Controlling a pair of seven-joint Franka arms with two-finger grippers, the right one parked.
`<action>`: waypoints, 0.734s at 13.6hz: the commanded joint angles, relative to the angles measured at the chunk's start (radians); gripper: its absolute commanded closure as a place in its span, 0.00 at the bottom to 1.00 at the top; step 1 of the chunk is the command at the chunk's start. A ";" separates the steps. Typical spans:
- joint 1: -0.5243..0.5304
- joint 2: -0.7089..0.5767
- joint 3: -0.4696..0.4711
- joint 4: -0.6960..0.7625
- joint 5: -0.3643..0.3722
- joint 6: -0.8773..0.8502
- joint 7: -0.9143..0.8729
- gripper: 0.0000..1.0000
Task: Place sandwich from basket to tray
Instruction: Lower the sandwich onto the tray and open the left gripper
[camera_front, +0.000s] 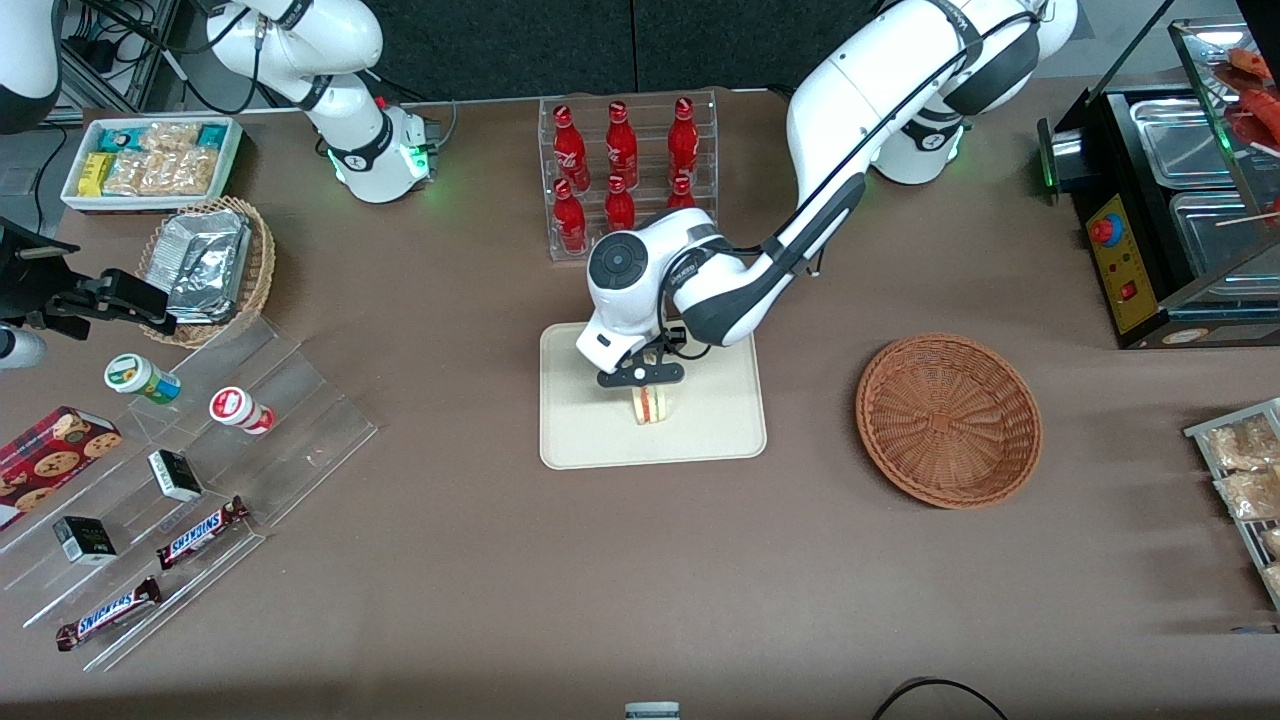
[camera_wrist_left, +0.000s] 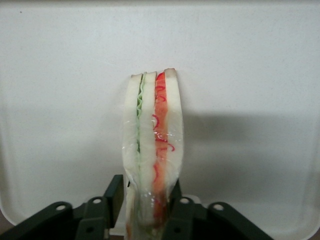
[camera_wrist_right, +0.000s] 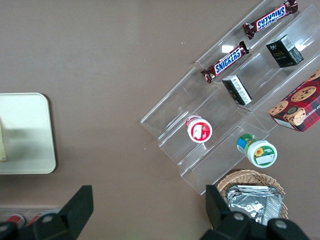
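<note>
The sandwich (camera_front: 651, 404) is a pale bread wedge with red and green filling. It stands on edge on the cream-white tray (camera_front: 580, 440), near the tray's middle. My left gripper (camera_front: 644, 377) is right above it, and its black fingers (camera_wrist_left: 114, 195) are shut on the sandwich's upper end (camera_wrist_left: 152, 140), one on each side. The wrist view shows the tray floor (camera_wrist_left: 250, 75) all around the sandwich. The reddish-brown wicker basket (camera_front: 948, 419) lies empty on the table beside the tray, toward the working arm's end.
A clear rack of red bottles (camera_front: 625, 170) stands just farther from the front camera than the tray. A tan basket of foil packets (camera_front: 208, 268), a white box of snacks (camera_front: 150, 160) and a clear stepped shelf of snacks (camera_front: 180, 480) lie toward the parked arm's end.
</note>
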 joint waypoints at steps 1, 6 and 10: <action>-0.002 -0.012 0.004 0.026 0.007 -0.034 -0.022 0.00; 0.069 -0.207 0.001 0.021 -0.113 -0.254 -0.014 0.00; 0.194 -0.380 -0.005 -0.004 -0.187 -0.406 0.057 0.00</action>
